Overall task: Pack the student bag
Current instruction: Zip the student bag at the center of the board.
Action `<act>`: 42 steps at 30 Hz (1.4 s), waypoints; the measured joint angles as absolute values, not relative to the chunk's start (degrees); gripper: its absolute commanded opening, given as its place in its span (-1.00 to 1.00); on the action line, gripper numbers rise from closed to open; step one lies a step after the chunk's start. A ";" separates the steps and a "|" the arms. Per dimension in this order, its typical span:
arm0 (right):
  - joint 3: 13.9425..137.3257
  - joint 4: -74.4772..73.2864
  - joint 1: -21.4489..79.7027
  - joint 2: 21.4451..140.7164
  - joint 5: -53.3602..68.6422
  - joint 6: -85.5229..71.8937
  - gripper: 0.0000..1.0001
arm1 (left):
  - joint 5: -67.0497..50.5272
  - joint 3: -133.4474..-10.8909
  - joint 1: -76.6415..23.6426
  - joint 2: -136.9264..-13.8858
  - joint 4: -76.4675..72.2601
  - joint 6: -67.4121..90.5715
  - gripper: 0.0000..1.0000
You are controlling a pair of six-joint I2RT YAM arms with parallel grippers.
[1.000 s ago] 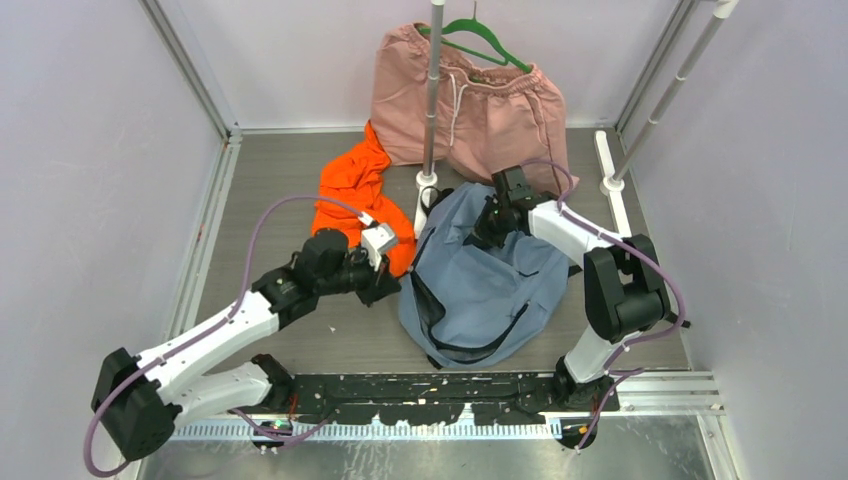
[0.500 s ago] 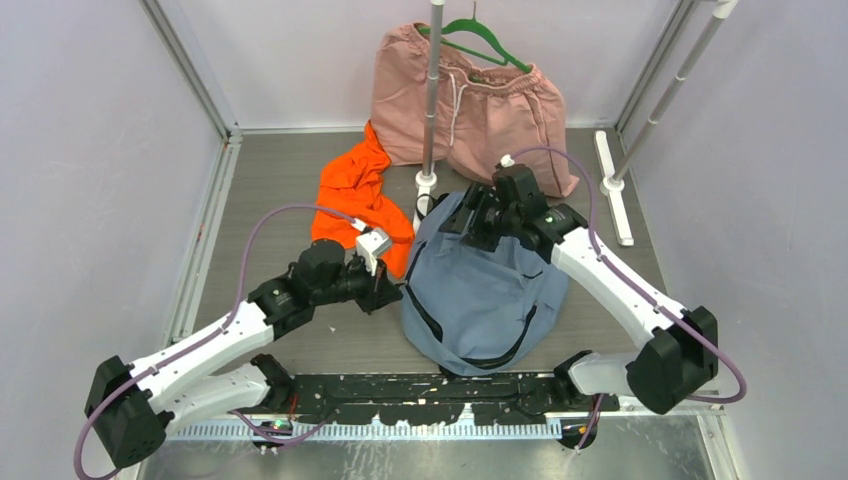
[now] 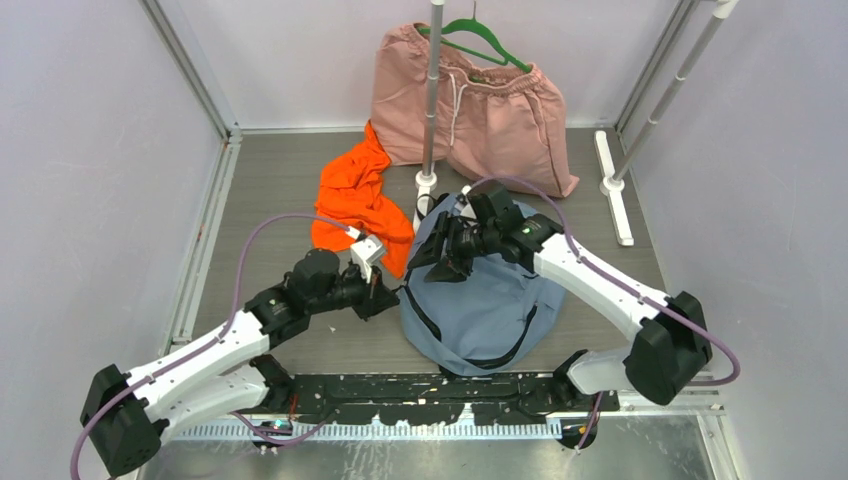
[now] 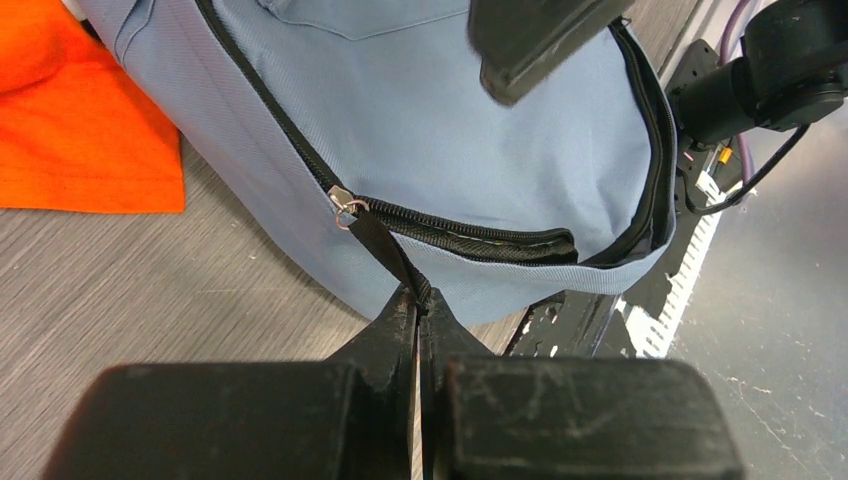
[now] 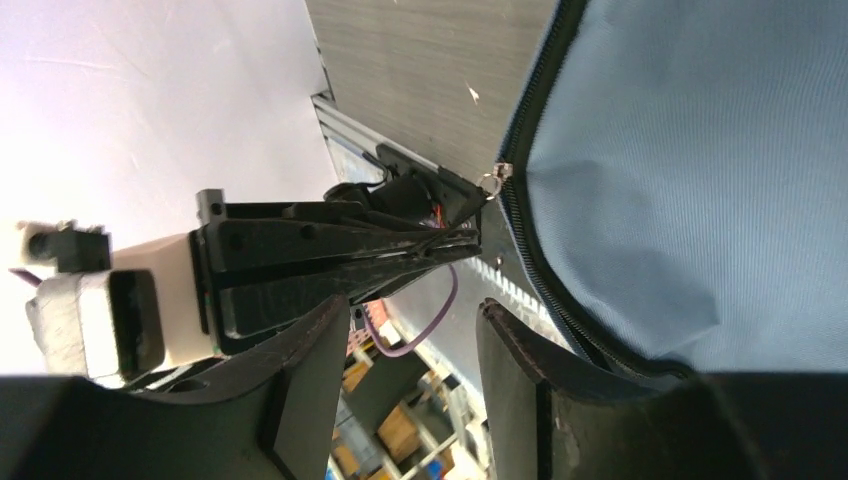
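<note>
The student bag (image 3: 485, 305), a grey-blue fabric backpack with black zippers, lies in the middle of the floor. My left gripper (image 3: 392, 293) is at its left edge, shut on the black zipper pull tab (image 4: 385, 250), which hangs from a silver ring (image 4: 347, 207). The zipper (image 4: 470, 238) runs along the bag (image 4: 440, 120). My right gripper (image 3: 432, 262) hovers over the bag's upper left part, open and empty. In the right wrist view the bag (image 5: 700, 170) fills the right side, my right gripper (image 5: 415, 310) is open, and the left gripper (image 5: 470, 235) shows pinching the pull.
An orange garment (image 3: 358, 195) lies left of the bag, also in the left wrist view (image 4: 70, 130). Pink drawstring shorts (image 3: 470, 105) hang on a green hanger (image 3: 480, 45) at the back. A rack pole (image 3: 430, 95) stands behind the bag; another pole (image 3: 660, 100) at the right.
My right arm has swung left and nearer over the bag, toward the left gripper. My left gripper has pulled slightly nearer with the zipper pull; the bag lies about as flat as before.
</note>
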State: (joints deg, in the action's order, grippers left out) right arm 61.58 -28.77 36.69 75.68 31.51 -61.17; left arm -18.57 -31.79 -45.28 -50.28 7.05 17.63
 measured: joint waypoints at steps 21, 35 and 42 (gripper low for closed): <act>54.08 -17.28 40.40 84.14 41.47 -76.82 0.00 | -17.98 -30.15 -47.18 -50.11 3.70 15.81 -1.00; 52.75 -14.31 41.15 85.91 42.06 -79.92 -0.64 | -17.15 -29.76 -48.51 -50.06 4.16 14.35 -1.00; 52.40 -12.51 41.19 86.65 42.24 -79.26 -0.99 | -17.39 -29.74 -49.04 -50.02 4.60 14.44 0.49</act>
